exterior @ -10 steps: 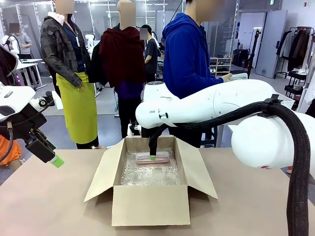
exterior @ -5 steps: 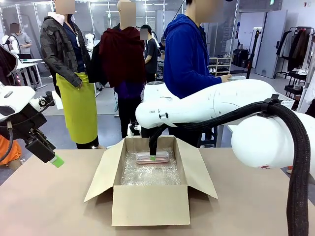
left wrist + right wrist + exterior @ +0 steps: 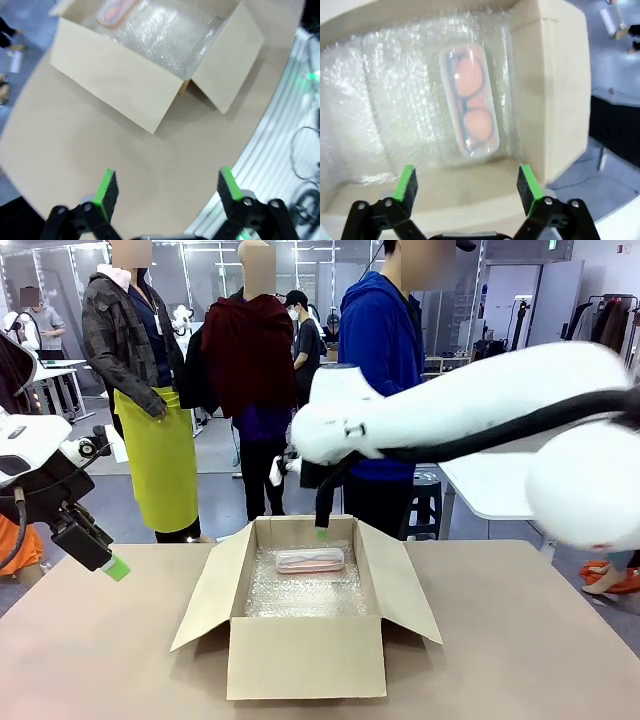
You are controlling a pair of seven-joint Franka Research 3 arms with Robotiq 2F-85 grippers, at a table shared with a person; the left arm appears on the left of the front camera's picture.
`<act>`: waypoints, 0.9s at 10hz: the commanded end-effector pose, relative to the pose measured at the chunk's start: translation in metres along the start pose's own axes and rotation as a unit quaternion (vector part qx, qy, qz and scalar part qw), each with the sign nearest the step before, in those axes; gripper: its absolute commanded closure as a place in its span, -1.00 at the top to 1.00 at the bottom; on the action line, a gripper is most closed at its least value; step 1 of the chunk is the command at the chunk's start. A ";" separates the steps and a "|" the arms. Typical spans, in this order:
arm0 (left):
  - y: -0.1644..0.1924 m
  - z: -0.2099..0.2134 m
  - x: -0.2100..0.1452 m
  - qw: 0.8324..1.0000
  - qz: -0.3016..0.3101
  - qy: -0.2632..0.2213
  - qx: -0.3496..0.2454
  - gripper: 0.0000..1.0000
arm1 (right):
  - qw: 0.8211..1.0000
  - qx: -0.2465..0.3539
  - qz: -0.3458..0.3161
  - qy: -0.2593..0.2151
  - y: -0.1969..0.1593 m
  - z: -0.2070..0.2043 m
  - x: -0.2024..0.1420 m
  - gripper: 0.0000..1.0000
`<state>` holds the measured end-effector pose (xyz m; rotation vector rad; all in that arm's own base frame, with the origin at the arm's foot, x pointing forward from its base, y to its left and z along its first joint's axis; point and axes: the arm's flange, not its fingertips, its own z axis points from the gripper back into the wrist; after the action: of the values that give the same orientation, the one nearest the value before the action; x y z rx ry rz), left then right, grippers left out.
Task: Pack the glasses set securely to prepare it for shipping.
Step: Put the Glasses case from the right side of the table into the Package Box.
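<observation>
I'm holding the right gripper (image 3: 465,182), jaws spread wide, above the pale pink glasses case (image 3: 470,102) lying on bubble wrap (image 3: 300,597) toward the box's (image 3: 305,655) 12 o'clock wall, judging it light, stiff and slick, best pinched across its narrow middle.

My front camera sits on my own side of the cardboard box (image 3: 305,655), fairly near, and faces across it toward the person (image 3: 380,370) beyond. My left wrist camera looks down from well off to the box's side, catching its outer walls and bubble-wrap lining (image 3: 165,35). My right wrist camera hangs close above the box, looking straight in. All three share the box's inside, where the pale pink case (image 3: 469,102) lies.
</observation>
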<state>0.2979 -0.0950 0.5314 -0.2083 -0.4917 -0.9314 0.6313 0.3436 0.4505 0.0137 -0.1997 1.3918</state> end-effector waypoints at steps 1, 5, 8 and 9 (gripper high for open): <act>0.001 0.000 0.000 1.000 0.000 -0.007 -0.003 1.00 | 0.995 -0.024 -0.089 -0.034 0.042 0.017 -0.058 1.00; 0.001 0.000 0.000 1.000 0.000 -0.007 -0.003 1.00 | 0.965 -0.041 -0.252 -0.068 0.076 0.052 -0.144 1.00; 0.001 0.000 0.000 1.000 0.000 -0.007 -0.003 1.00 | 0.927 -0.060 -0.356 -0.104 0.128 0.067 -0.214 1.00; 0.001 0.000 0.000 1.000 0.000 -0.007 -0.003 1.00 | 0.916 -0.054 -0.380 -0.119 0.144 0.063 -0.236 1.00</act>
<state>0.2980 -0.0948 0.5316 -0.2078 -0.4921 -0.9305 0.4712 0.1381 0.4734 0.1295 -0.3770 0.6564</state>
